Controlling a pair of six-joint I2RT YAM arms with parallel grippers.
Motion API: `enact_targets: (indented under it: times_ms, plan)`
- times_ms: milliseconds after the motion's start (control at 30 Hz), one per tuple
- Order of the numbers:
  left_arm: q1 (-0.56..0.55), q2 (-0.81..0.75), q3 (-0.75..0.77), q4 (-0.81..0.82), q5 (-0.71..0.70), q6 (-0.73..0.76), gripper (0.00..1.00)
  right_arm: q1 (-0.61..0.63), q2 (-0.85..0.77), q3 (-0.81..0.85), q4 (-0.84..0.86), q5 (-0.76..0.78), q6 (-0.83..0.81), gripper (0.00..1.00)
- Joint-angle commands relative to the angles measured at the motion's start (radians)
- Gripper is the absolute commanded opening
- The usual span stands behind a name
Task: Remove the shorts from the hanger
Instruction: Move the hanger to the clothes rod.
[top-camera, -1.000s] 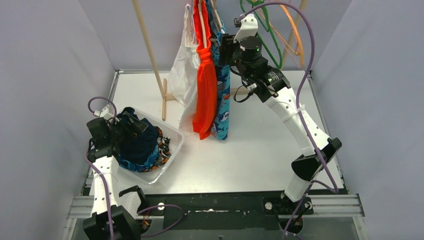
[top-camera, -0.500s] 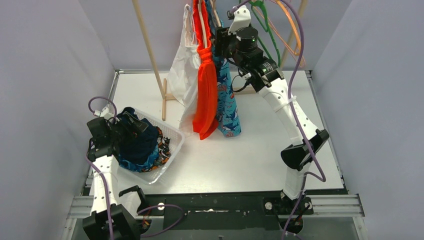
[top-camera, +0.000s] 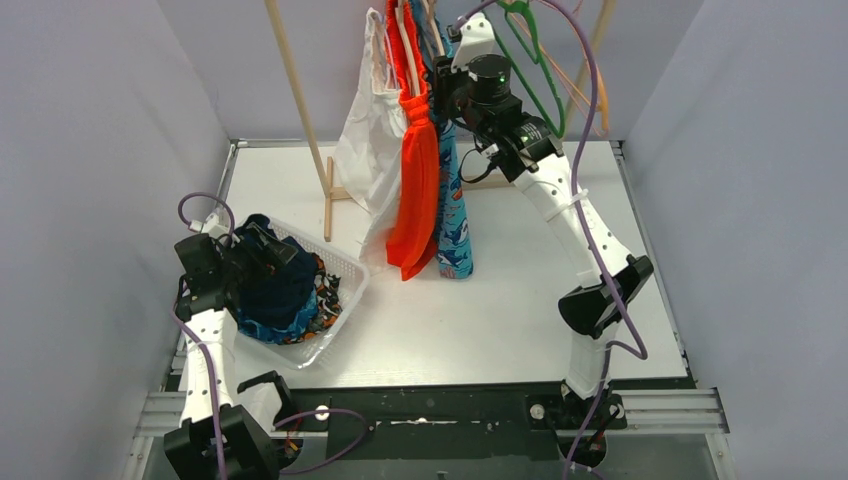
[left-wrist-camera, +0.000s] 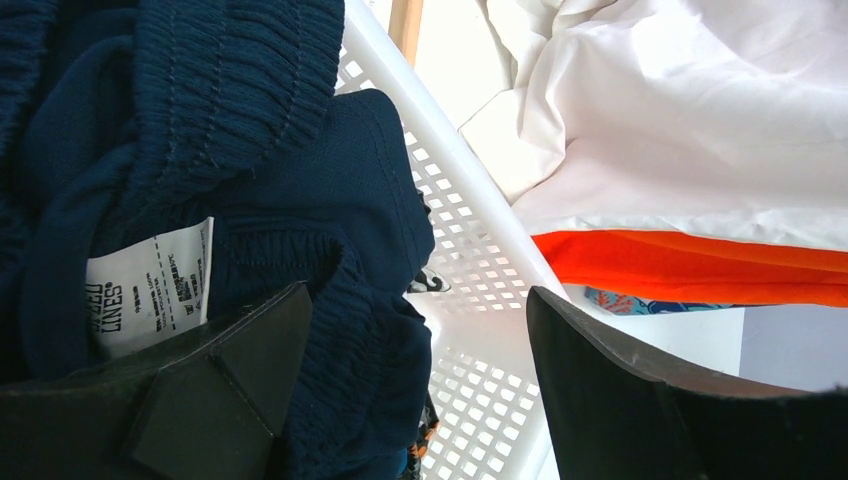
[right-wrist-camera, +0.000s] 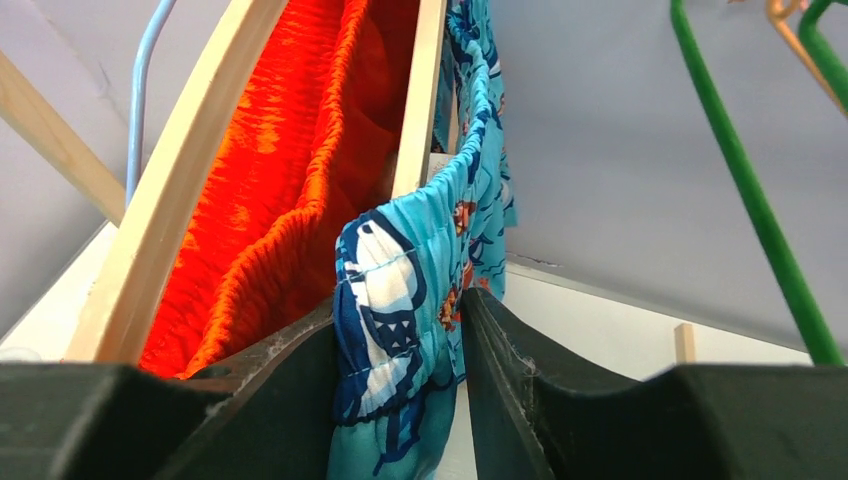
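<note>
Shorts, teal, pinched in R end effector.

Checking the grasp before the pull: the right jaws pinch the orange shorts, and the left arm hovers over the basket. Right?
No. The right wrist view shows the right jaws pinching the teal shorts, beside the orange shorts. The left arm does hover over the basket.

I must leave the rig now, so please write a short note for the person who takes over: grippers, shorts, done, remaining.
Left gripper: open, above the navy shorts in the basket.
Right gripper: shut on the waistband of the hanging teal shorts.
Done: navy and camouflage shorts lie in the basket.
Left: pull the teal shorts off, then the orange shorts beside them.
</note>
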Motion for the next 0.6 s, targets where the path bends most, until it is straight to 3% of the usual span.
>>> enact_targets:
  times_ms: [0, 167, 400, 567]
  plan:
    - [-0.003, -0.005, 0.011, 0.043, 0.015, 0.004, 0.79, 0.000, -0.088, -0.027, 0.114, 0.131, -0.054, 0.11]
    - [-0.014, -0.016, 0.011, 0.037, -0.005, 0.003, 0.79, -0.011, -0.173, -0.150, 0.201, 0.184, -0.059, 0.01]
    - [-0.018, -0.012, 0.011, 0.039, 0.002, 0.004, 0.79, -0.053, -0.243, -0.233, 0.241, 0.183, -0.047, 0.00]
    - [-0.019, -0.015, 0.011, 0.040, 0.002, 0.004, 0.79, -0.096, -0.253, -0.228, 0.235, 0.096, -0.014, 0.00]
